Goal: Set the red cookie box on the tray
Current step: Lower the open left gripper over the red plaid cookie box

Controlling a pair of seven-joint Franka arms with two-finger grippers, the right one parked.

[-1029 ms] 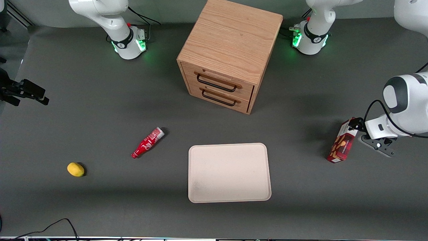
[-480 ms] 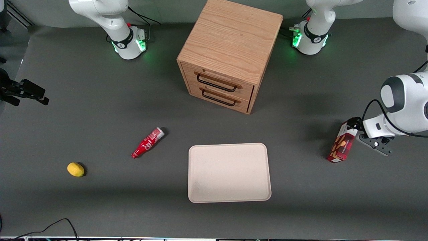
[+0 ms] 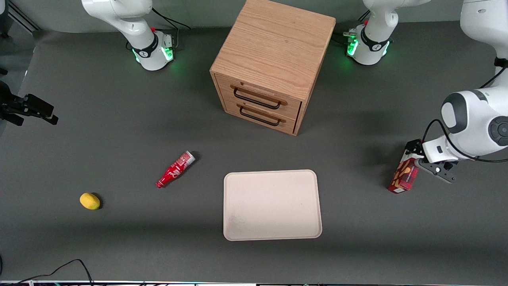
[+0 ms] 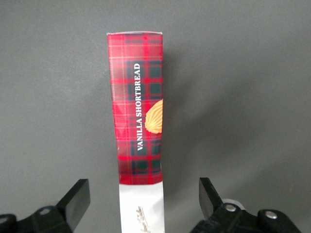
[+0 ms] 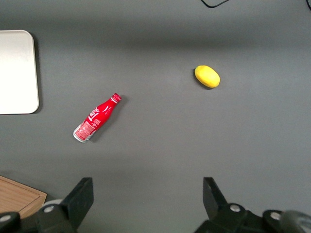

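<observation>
Five loose items are recorded on the dark table, taken from the parked arm's end across to the working arm's. A yellow lemon-like object (image 3: 90, 201) is noted first, then a small red bottle (image 3: 175, 169) lying on its side; neither is judged to belong to the task. A wooden drawer cabinet (image 3: 271, 63) is set farther from the front camera, and in front of its drawers the tray (image 3: 272, 205) is laid flat with nothing on it, presumably kept bare to receive the box. The red cookie box (image 3: 405, 174) is found toward the working arm's end, well apart from the tray. The gripper (image 4: 143, 199) is positioned over the box's white end, its fingers (image 4: 77, 199) spread wide on either side and not touching the cardboard; a grasp is judged to be in preparation. In the front view that end is hidden by the wrist, and whether the box lies flat or leans cannot be settled.
</observation>
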